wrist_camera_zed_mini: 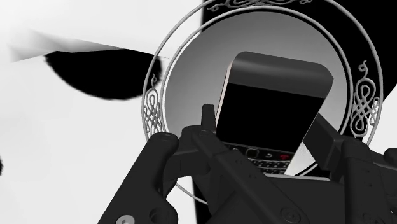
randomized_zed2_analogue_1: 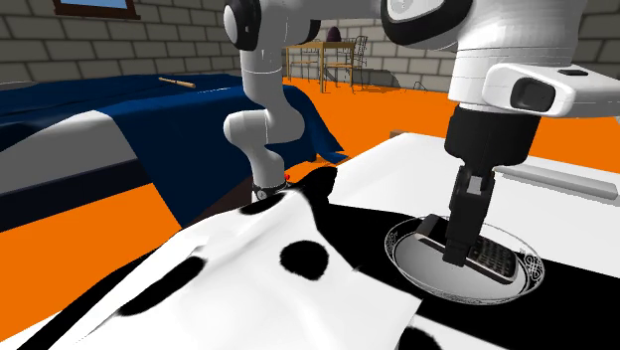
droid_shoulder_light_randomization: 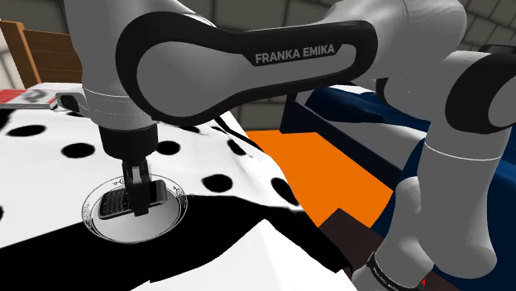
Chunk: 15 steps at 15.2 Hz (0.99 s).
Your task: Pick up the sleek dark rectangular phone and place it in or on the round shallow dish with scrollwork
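The dark rectangular phone (wrist_camera_zed_mini: 273, 108), with a black screen and a small keypad, lies inside the round shallow dish (wrist_camera_zed_mini: 153, 108), whose silver rim carries scrollwork. My gripper (wrist_camera_zed_mini: 264, 124) reaches down into the dish, with its two black fingers clasping the phone's long edges. In the shoulder view the gripper (droid_shoulder_light_randomization: 139, 202) stands upright over the dish (droid_shoulder_light_randomization: 169, 217), with the phone (droid_shoulder_light_randomization: 112, 202) slightly tilted beside the fingers. In the second exterior view the phone (randomized_zed2_analogue_1: 494, 261) rests low in the dish (randomized_zed2_analogue_1: 417, 268) behind the gripper (randomized_zed2_analogue_1: 459, 249).
The dish sits on a white cloth with black spots (droid_shoulder_light_randomization: 50, 157) that drapes over the table edge. A blue-covered bed (randomized_zed2_analogue_1: 89, 129) stands beyond an orange floor (droid_shoulder_light_randomization: 322, 165). A wooden table with dark chairs (randomized_zed2_analogue_1: 323, 60) stands by a stone wall.
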Motion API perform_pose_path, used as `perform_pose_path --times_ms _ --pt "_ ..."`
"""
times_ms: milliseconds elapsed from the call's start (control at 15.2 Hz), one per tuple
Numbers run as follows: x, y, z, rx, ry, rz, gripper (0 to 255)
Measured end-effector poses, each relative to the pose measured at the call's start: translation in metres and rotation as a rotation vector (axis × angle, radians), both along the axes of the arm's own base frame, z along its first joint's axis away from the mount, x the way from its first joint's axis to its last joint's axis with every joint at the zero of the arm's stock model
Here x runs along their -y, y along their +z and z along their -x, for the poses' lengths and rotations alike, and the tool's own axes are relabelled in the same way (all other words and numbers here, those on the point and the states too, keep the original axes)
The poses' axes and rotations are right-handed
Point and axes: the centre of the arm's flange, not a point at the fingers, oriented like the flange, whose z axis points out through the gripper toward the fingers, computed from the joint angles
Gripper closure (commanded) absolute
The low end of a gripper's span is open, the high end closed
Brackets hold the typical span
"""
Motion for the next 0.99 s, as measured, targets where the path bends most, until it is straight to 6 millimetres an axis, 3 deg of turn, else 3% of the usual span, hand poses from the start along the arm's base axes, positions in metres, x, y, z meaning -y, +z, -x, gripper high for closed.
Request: perform_pose_path --times_ms 66,462,726,990 --pt "0.0 0.0 0.0 0.0 0.0 0.0 0" --pt "0.0 0.0 0.0 0.0 0.0 0.0 0" --pt "-0.002 0.04 0.003 0.001 0.0 -0.001 0" --pt "0.001 0.049 0.003 0.0 0.0 0.0 0"
